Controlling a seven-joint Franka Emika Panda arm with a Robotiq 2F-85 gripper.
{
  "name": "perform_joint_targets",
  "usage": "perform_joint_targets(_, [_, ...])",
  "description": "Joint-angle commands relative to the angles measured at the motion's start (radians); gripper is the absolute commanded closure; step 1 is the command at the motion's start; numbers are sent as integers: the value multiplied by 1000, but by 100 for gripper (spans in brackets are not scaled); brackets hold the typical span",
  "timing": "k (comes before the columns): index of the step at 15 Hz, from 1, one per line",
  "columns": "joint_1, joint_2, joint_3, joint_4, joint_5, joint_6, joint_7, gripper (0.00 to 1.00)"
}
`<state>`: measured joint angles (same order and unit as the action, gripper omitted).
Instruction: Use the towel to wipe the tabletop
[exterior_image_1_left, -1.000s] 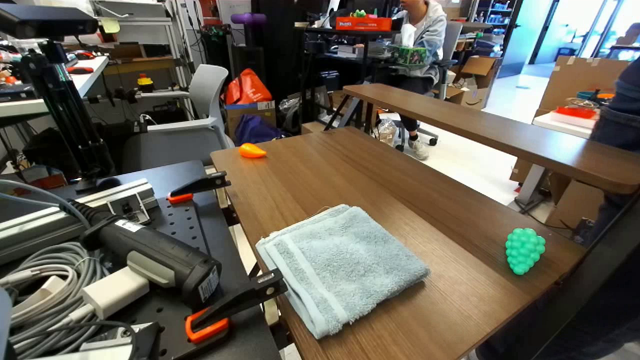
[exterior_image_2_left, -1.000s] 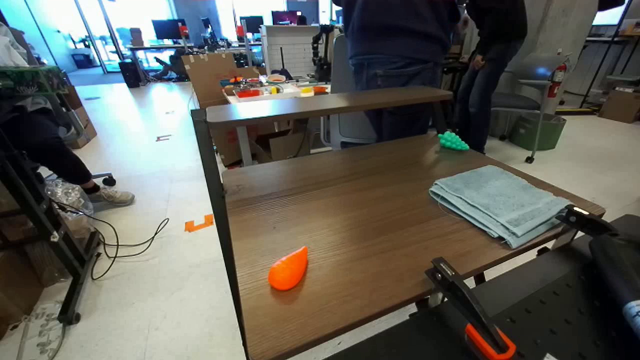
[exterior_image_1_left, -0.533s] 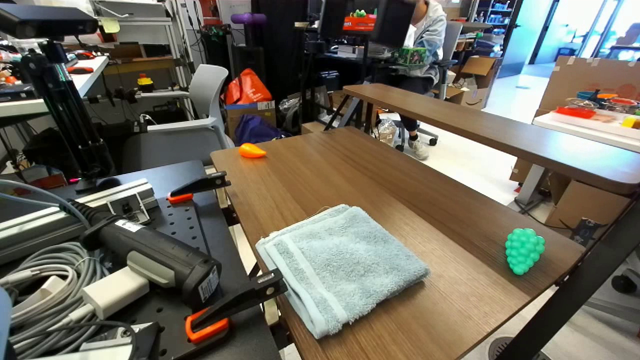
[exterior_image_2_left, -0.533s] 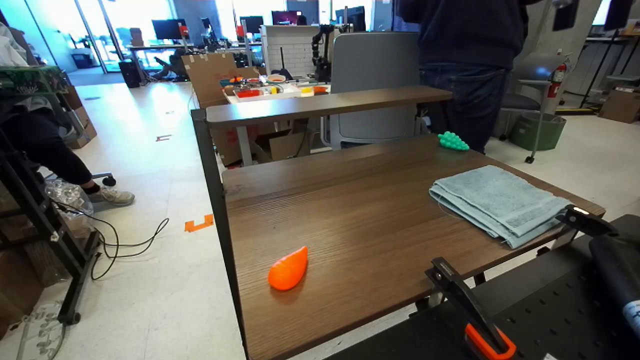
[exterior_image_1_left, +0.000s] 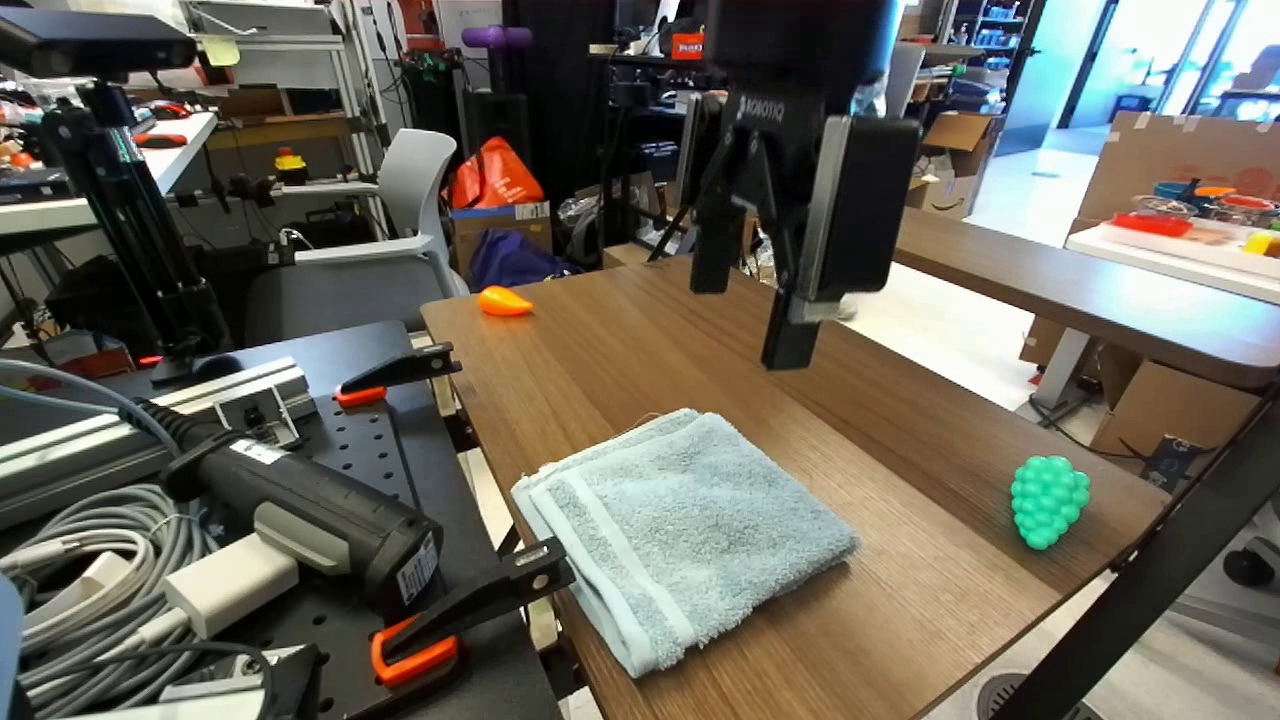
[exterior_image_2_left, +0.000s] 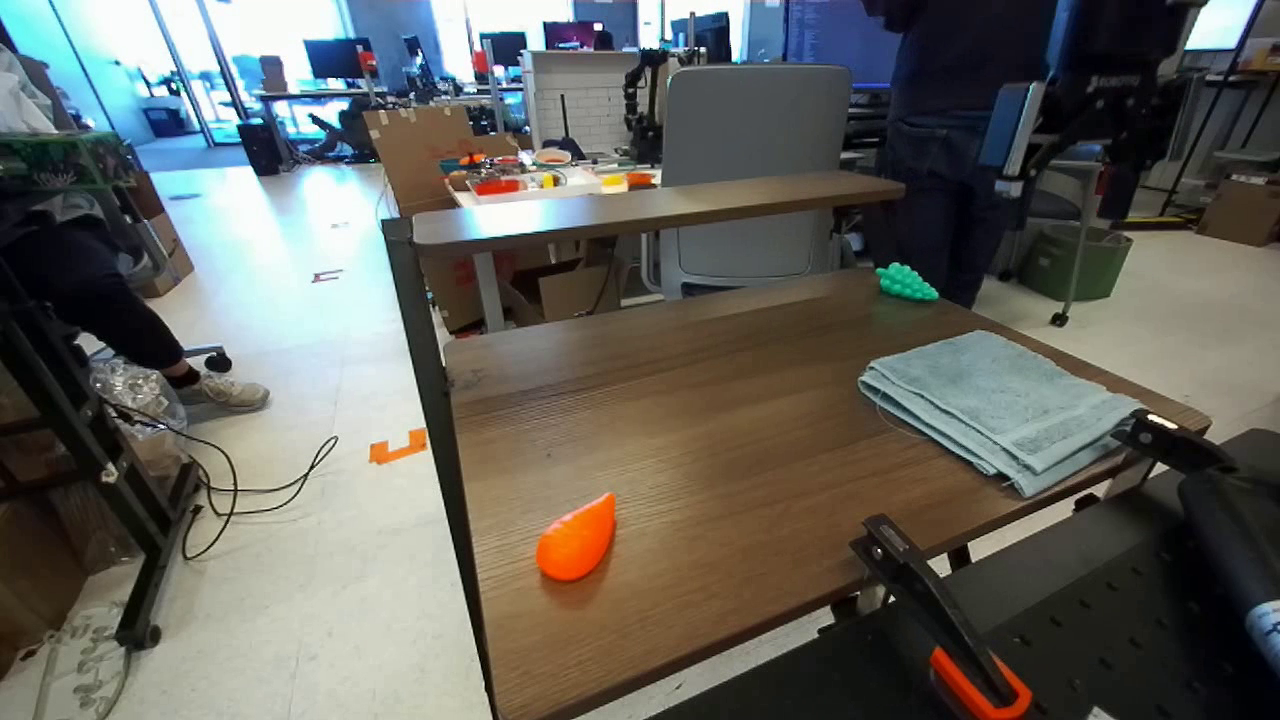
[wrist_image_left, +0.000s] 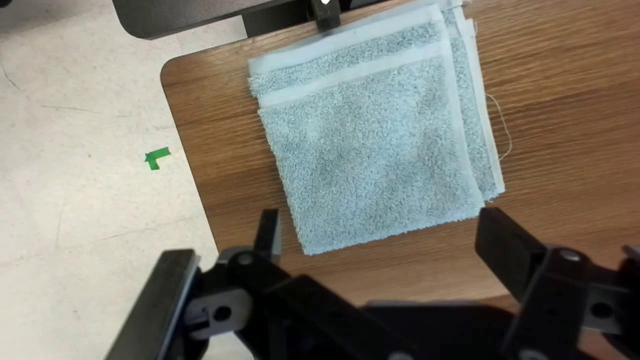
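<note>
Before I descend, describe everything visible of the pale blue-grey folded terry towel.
The towel is fluffy terry, folded in layers to a roughly square pad, with smooth bands near one edge and a loose thread at one side. It lies flat near a corner of the dark brown wood-grain tabletop. A black-and-orange clamp reaches its edge; contact is unclear. The open black gripper does not touch it.

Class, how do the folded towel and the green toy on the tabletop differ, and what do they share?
The towel is pale blue-grey; the green toy is vivid green.
The towel is far larger than the green toy.
The towel lies flat and folded; the green toy is rounded and bumpy.
Both rest on the tabletop, apart from each other.
</note>
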<state>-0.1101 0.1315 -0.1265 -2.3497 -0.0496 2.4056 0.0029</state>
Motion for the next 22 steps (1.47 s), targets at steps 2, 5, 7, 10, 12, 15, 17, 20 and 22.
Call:
perform_joint_targets(2, [2, 39, 2, 2, -31, -4, 14, 0])
perform_joint_targets(5, [4, 60, 1, 14, -56, -33, 17, 0])
perform_joint_targets(7, [4, 60, 1, 17, -59, -35, 17, 0])
perform_joint_targets(10, [-9, 107, 20, 23, 77, 8, 10, 0])
perform_joint_targets(12, [-17, 153, 40, 21, 178, 30, -25, 0])
perform_joint_targets(15, [-5, 251, 61, 24, 240, 129, 1, 0])
perform_joint_targets(17, [6, 316, 68, 30, 235, 202, 30, 0])
perform_joint_targets(20, [9, 402, 79, 38, 227, 303, 55, 0])
perform_joint_targets(22, [9, 459, 82, 51, 219, 367, 64, 0])
